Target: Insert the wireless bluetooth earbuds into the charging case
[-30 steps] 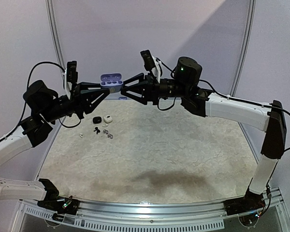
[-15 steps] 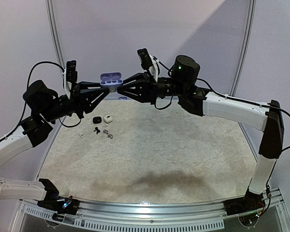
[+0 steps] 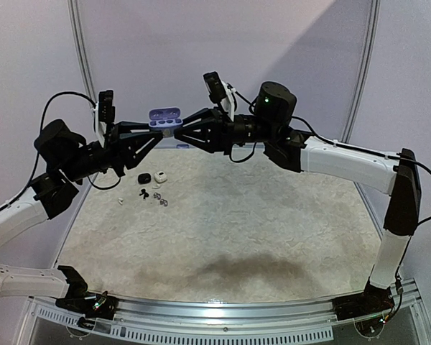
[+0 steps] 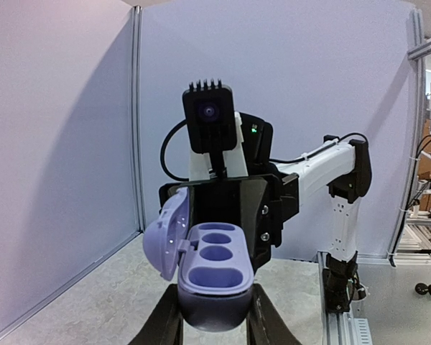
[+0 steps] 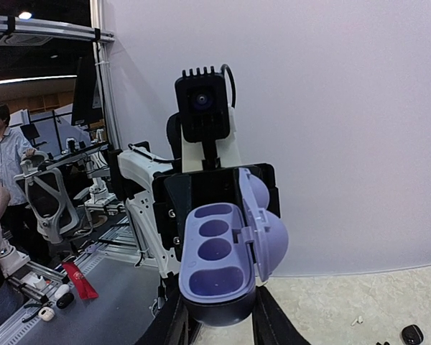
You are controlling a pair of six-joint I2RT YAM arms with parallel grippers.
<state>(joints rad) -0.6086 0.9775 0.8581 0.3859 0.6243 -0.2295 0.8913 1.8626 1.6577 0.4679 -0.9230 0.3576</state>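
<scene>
A purple charging case [image 3: 165, 117] hangs in mid-air above the back of the table, its lid [image 4: 164, 233] swung open and its wells empty. My left gripper [image 3: 158, 130] is shut on the case's dark underside [image 4: 215, 305] from the left. My right gripper [image 3: 182, 131] meets it from the right, and its fingers [image 5: 174, 325] stand part open around the same case [image 5: 215, 266]. Each wrist view shows the other arm's camera right behind the case. Several tiny earbuds [image 3: 141, 192] lie loose on the mat below, among them a white one [image 3: 120, 202].
A small black case [image 3: 143, 177] and a small white case [image 3: 161, 175] sit on the beige mat [image 3: 237, 230] by the loose buds. Grey walls close the back and sides. A metal rail [image 3: 223, 313] runs along the near edge.
My right gripper has shifted a little left and narrowed its jaws around the case. The left gripper and the case have stayed in place.
</scene>
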